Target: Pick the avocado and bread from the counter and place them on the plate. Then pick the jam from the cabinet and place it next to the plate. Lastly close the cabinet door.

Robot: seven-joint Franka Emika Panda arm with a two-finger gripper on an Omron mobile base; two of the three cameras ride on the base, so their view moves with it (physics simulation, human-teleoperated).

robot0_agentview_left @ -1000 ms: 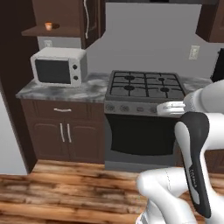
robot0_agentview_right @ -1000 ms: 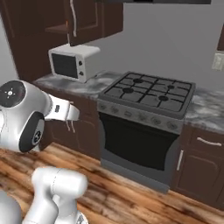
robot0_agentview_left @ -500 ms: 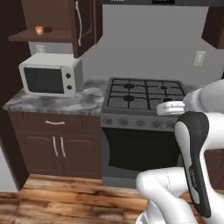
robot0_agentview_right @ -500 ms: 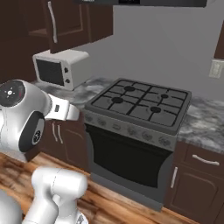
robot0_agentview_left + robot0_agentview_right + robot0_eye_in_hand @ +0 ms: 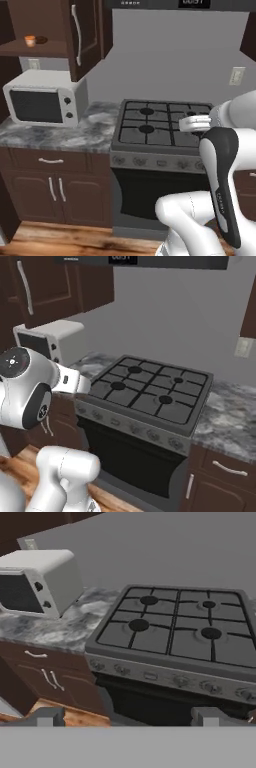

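Note:
The jam (image 5: 30, 40) is a small orange-red item on the shelf of the upper cabinet (image 5: 35, 49), at the top left of the left base view. The cabinet door (image 5: 82, 37) stands open, its long silver handle (image 5: 76, 35) facing me. That door (image 5: 47, 283) also sits at the top left of the right base view. The marbled counter (image 5: 75, 134) runs left of the stove, and I also see the counter (image 5: 55, 629) in the hand view. My gripper (image 5: 127, 717) is open with nothing between its fingertips (image 5: 47, 716), held in the air before the stove. The avocado, bread and plate are out of view.
A white microwave (image 5: 42, 97) stands on the counter under the cabinet. A black gas stove (image 5: 160, 127) with an oven below is straight ahead. More counter (image 5: 230, 411) lies right of the stove. A dark brown shadow lies beside the jam.
The base has driven forward, so the whole scene has grown and slid left in the left base view. The arm keeps the same pose, and the gripper stays open.

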